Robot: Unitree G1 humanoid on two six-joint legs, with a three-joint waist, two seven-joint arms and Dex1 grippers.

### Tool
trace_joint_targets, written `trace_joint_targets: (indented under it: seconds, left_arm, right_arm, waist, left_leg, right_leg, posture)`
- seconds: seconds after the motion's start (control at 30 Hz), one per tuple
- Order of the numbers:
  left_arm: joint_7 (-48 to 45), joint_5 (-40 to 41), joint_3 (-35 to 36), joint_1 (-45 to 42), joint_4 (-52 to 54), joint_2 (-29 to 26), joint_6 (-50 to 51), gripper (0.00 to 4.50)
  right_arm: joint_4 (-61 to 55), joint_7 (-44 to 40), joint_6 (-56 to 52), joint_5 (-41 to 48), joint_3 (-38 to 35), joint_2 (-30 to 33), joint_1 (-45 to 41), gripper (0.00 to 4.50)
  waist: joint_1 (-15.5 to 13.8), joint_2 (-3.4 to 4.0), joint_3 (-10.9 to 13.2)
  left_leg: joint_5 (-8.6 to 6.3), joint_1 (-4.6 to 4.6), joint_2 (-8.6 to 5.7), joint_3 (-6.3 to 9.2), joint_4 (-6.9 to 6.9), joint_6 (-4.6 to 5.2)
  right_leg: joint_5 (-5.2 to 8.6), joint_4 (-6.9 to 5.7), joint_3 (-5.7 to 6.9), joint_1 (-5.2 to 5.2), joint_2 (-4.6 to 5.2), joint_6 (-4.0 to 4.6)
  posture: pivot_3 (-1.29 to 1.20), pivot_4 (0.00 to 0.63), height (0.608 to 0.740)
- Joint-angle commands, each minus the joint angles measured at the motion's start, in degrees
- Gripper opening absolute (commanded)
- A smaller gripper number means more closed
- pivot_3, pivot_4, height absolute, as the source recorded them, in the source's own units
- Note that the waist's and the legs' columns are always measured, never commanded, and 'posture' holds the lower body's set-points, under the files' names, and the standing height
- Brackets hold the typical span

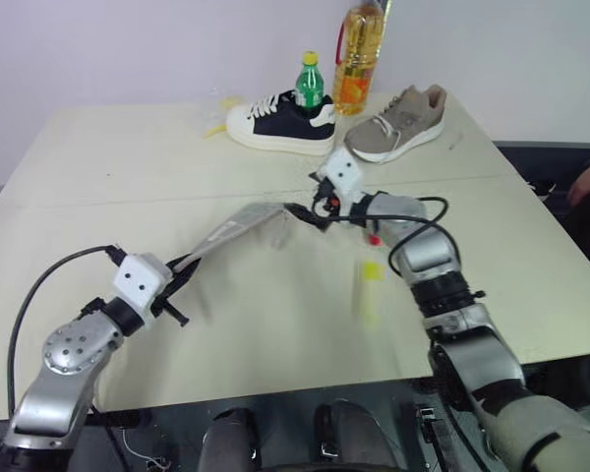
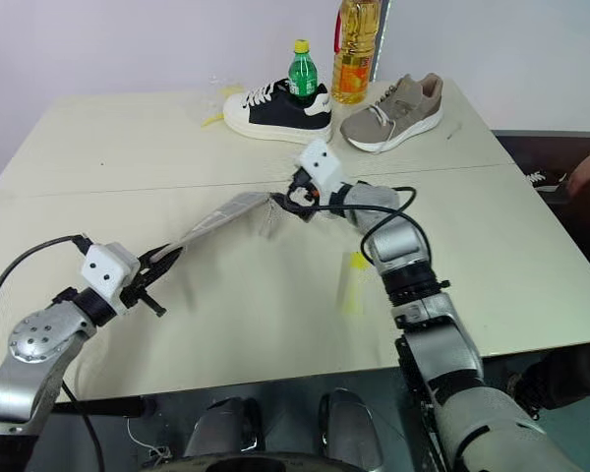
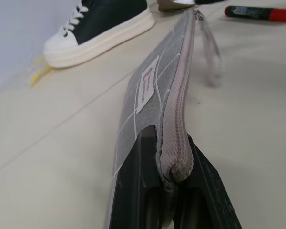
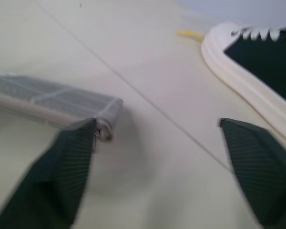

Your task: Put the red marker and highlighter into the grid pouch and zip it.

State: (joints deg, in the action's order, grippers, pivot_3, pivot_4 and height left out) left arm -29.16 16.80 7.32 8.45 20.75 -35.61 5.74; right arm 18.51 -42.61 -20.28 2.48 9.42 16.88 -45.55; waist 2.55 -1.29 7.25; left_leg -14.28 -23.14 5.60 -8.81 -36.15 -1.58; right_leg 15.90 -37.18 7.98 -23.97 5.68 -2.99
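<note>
While the grid pouch [image 1: 238,228] is held off the table [image 1: 98,167] by one short end, clamped between the closed fingers of the left gripper [image 1: 180,272], its long axis is stretched away from that gripper toward the right gripper [image 2: 297,204]. The zipper edge is turned upward and appears closed along the length seen in the left wrist view. The right gripper's fingers are spread wide and empty, with the pouch's far end, where the zipper pull seems to sit, just beside one fingertip. The red marker [image 3: 259,13] is seen lying on the table beyond that far end, close to the right arm. The highlighter [image 1: 370,287] lies on the table nearer the robot, beside the right forearm. Both pens are judged nearer the right arm, so that arm is better placed to work the far end.
</note>
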Motion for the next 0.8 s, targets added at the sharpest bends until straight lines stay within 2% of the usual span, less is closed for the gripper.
trace_joint_targets:
  seconds: [0.03, 0.27, 0.37, 0.57, 0.6, 0.8]
  left_arm:
    - [1.75, 0.64, 0.09, 0.43, 5.02, 2.0, 2.75, 0.0]
    - [2.76, -1.05, -2.85, 1.14, 9.13, 5.55, 5.92, 0.0]
    - [2.78, -1.75, -3.33, 1.39, 9.88, 6.47, 6.43, 0.0]
    - [2.63, -2.57, -3.7, 1.65, 9.95, 7.26, 6.6, 0.0]
    - [2.66, -2.75, -3.86, 1.49, 9.85, 7.43, 6.66, 0.0]
    - [3.95, -4.95, -7.5, -1.09, 9.62, 9.56, 8.45, 0.0]
  right_arm:
    - [-4.61, -3.28, -0.58, 0.65, 1.87, 0.88, 1.06, 4.37]
    - [-4.66, -1.09, -6.58, 1.18, 2.29, -1.34, 1.66, 4.37]
    - [-3.8, 0.51, -7.69, 1.3, 1.66, -2.42, 1.11, 3.59]
    - [-5.17, 1.02, -9.1, 1.3, 2.29, -2.25, 1.45, 0.42]
    - [-5.81, 1.08, -9.65, 1.21, 2.58, -2.26, 1.61, 0.06]
    - [-10.51, 1.24, -11.38, -1.76, 6.66, -1.44, 2.57, 0.06]
  waist:
    - [-0.01, -0.01, -0.01]
    - [-0.29, -0.04, -0.02]
    - [-0.39, -0.03, -0.02]
    - [-0.54, -0.03, -0.02]
    - [-0.5, -0.03, -0.02]
    - [-0.68, -0.03, -0.02]
  left_leg:
    - [0.0, 0.0, 0.01, 0.0, 0.0, 0.0]
    - [0.0, -0.01, 0.01, 0.01, -0.05, 0.0]
    - [0.0, -0.01, 0.0, 0.02, -0.06, 0.0]
    - [0.0, -0.01, -0.01, 0.02, -0.06, 0.0]
    - [0.0, -0.01, 0.0, 0.02, -0.07, 0.0]
    - [0.0, -0.02, -0.01, 0.03, -0.07, 0.0]
  right_leg:
    - [0.0, 0.0, 0.0, 0.0, -0.02, 0.01]
    - [-0.01, 0.01, -0.01, 0.02, -0.03, 0.03]
    - [-0.02, 0.01, -0.01, 0.03, -0.03, 0.04]
    - [-0.02, 0.03, -0.01, 0.04, -0.02, 0.05]
    - [-0.02, 0.03, -0.01, 0.04, -0.02, 0.05]
    - [-0.02, 0.04, -0.01, 0.04, -0.01, 0.05]
  posture:
    - [0.0, 0.15, 0.705]
    - [0.0, 0.15, 0.705]
    - [0.0, 0.15, 0.705]
    - [0.0, 0.15, 0.705]
    - [0.0, 0.15, 0.705]
    - [0.0, 0.15, 0.705]
